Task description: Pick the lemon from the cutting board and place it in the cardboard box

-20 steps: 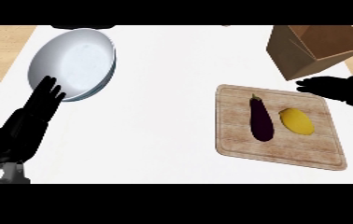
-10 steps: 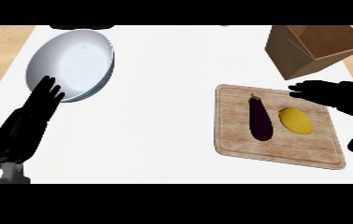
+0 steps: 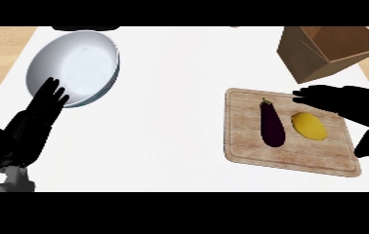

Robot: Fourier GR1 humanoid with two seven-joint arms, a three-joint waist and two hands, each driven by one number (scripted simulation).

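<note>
A yellow lemon (image 3: 310,126) lies on the right half of a wooden cutting board (image 3: 249,153), beside a dark purple eggplant (image 3: 272,124). The cardboard box (image 3: 324,52) stands open at the back right, just beyond the board. My right hand (image 3: 338,100) comes in from the right edge and hovers over the board's far right corner, just above the lemon, fingers stretched out and open, holding nothing. My left hand (image 3: 32,126) rests open at the left edge, fingers up, next to the bowl.
A large white bowl (image 3: 74,66) lies at the back left, its lower rim partly behind my left fingers. A wooden strip (image 3: 14,40) of counter shows at the far left edge. White counter top spans the middle.
My right hand has moved leftward and down from beside the box to over the board's far right corner, nearing the lemon. The left hand, lemon and eggplant have not moved.
</note>
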